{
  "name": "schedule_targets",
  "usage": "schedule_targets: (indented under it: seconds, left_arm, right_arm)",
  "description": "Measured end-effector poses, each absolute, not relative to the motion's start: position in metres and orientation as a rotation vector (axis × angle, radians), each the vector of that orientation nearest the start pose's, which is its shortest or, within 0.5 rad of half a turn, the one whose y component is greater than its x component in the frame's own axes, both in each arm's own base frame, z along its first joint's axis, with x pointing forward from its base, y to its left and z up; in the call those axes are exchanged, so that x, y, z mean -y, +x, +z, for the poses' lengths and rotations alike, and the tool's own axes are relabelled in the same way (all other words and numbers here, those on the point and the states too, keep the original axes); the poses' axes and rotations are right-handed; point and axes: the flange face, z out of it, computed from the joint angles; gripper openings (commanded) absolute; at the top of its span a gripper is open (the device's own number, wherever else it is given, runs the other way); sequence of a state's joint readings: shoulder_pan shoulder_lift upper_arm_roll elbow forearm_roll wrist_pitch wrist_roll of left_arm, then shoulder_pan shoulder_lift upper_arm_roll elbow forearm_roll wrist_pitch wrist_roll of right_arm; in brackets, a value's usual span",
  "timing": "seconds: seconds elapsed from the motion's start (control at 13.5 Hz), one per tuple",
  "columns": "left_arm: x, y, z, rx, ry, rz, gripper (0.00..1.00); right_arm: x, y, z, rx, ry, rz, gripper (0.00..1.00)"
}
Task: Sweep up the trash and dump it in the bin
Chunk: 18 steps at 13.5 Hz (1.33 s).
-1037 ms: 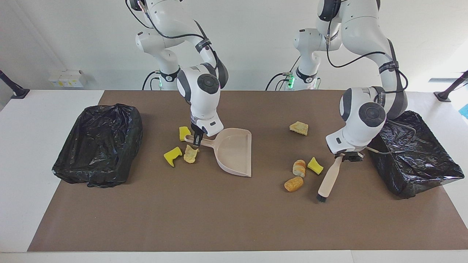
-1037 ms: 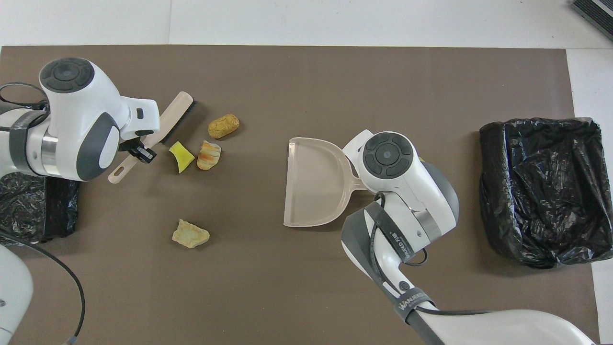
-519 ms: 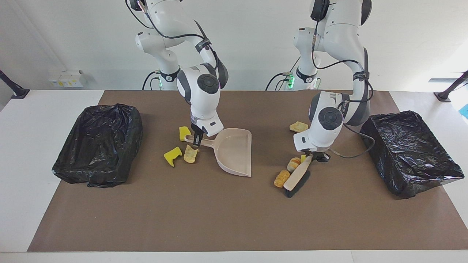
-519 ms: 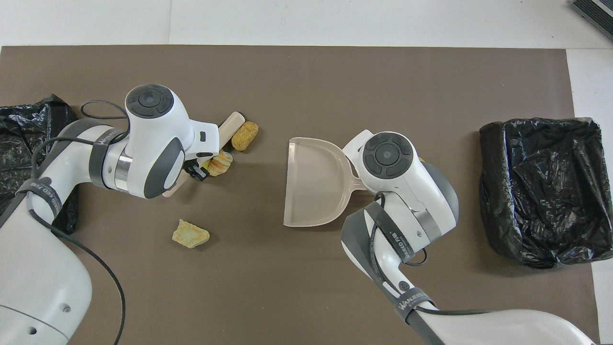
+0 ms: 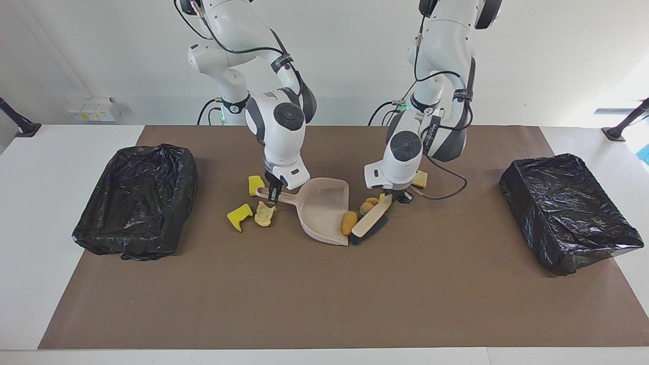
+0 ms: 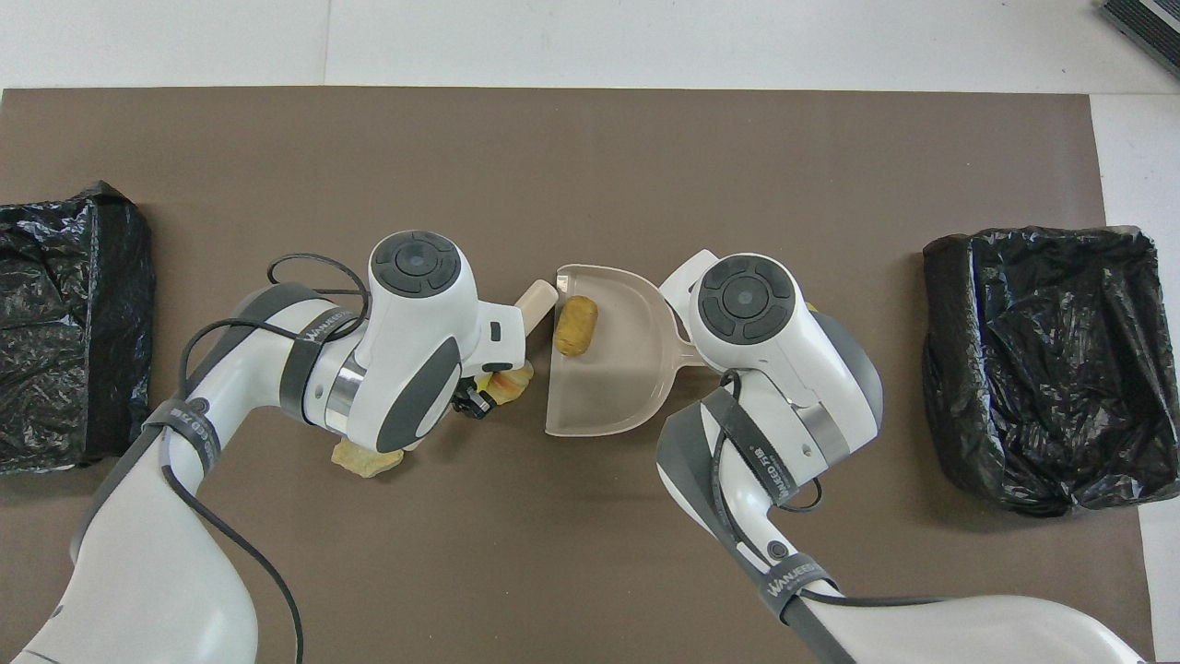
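1. Facing view first: the right claw (image 5: pixel 274 191) grips the dustpan (image 5: pixel 324 210) by its handle, pan flat on the desk (image 5: pixel 324 304).
2. Nearby, the left claw (image 5: pixel 398 195) is clamped on the brush (image 5: pixel 371 223), whose head lies at the pan's mouth.
3. One tan scrap (image 5: pixel 348 223) sits on the pan's lip; others (image 5: pixel 371 204) bunch against the brush.
4. Three scraps (image 5: pixel 252 208) lie round the handle; one (image 5: pixel 420 178) beside the left claw.
5. Overhead: the scrap (image 6: pixel 576 325) lies inside the pan (image 6: pixel 608 397); bins (image 6: pixel 1046 369) stand at both ends.
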<state>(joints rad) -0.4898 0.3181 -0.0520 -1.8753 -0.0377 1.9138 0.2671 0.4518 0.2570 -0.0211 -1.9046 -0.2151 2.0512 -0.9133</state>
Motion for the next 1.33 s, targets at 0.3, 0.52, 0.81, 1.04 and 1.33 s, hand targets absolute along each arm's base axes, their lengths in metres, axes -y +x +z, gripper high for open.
schedule_targets:
  seconds: [0.3, 0.52, 0.81, 1.04, 1.33]
  left_arm:
    - [0.355, 0.469, 0.348, -1.023, -2.968, 0.449, 0.00]
    - [0.336, 0.474, 0.391, -0.896, -3.055, 0.402, 0.00]
    - [0.269, 0.482, 0.433, -0.658, -3.090, 0.527, 0.00]
    - [0.215, 0.482, 0.436, -0.441, -3.080, 0.671, 0.00]
    - [0.177, 0.449, 0.407, -0.012, -2.987, 0.780, 0.00]
  right_arm:
    - [-0.241, 0.551, 0.357, 2.188, -2.458, 0.252, 0.00]
    - [-0.241, 0.551, 0.357, 2.188, -2.458, 0.252, 0.00]
    - [-0.241, 0.551, 0.357, 2.188, -2.457, 0.252, 0.00]
    - [-0.240, 0.552, 0.357, 2.315, -2.326, 0.257, 0.00]
    - [-0.228, 0.565, 0.353, 2.472, -2.166, 0.197, 0.00]
